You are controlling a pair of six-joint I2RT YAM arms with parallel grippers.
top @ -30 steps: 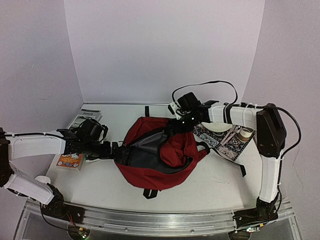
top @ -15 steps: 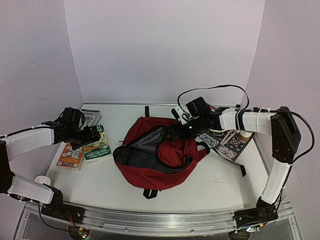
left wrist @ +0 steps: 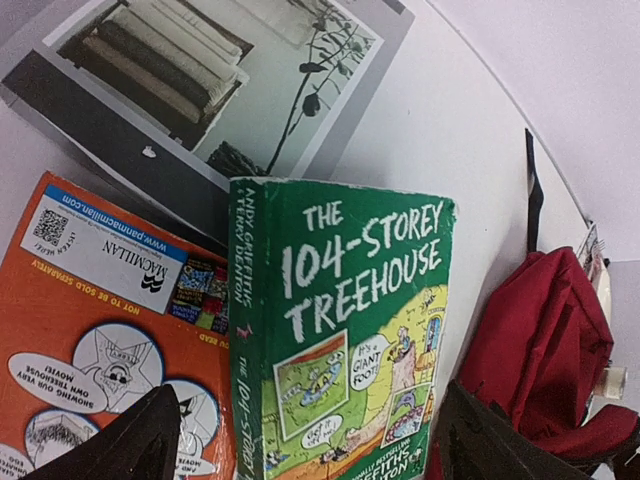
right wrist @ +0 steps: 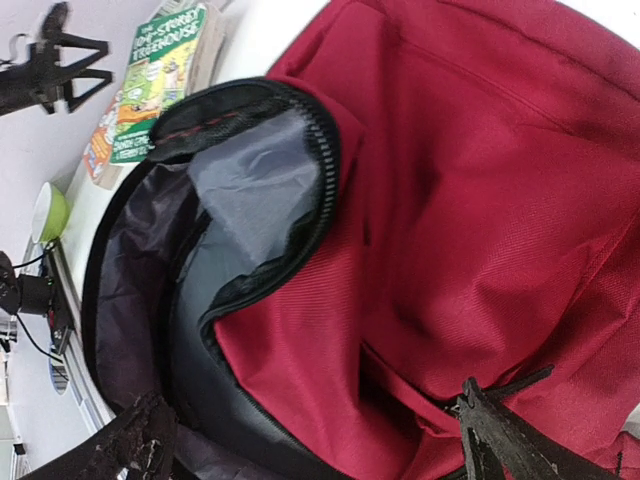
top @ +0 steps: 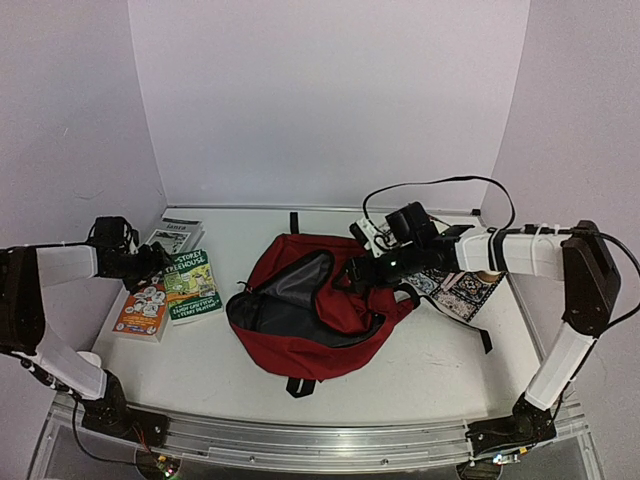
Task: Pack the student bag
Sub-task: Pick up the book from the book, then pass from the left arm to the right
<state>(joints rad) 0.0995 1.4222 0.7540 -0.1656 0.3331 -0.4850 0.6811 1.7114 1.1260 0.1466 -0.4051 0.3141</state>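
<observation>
On the middle of the white surface (top: 420, 370), the student bag (top: 335, 325) is laid flat, with its top zip undone so that the grey lining (top: 295, 290) can be seen inside. Black straps are seen sticking out at its far and near edges. The right tool (top: 363, 272) is held just above the far right side of the bag, near the rim of the opening. Its two fingers (right wrist: 145, 440) are spread wide, and nothing is gripped between them. To the left of the bag, a green book (top: 192, 285) is laid partly on top of an orange book (top: 142, 310), and a grey and white magazine (top: 175, 236) is laid just behind them. The left tool (top: 148, 264) is held over these books, well apart from the bag. Its fingers (left wrist: 150, 445) are spread wide too, with the green book seen below the gap, and nothing is gripped. Whether the book is touched cannot be told. To the right of the bag, a patterned cloth (top: 465, 290) is laid under the right arm.
</observation>
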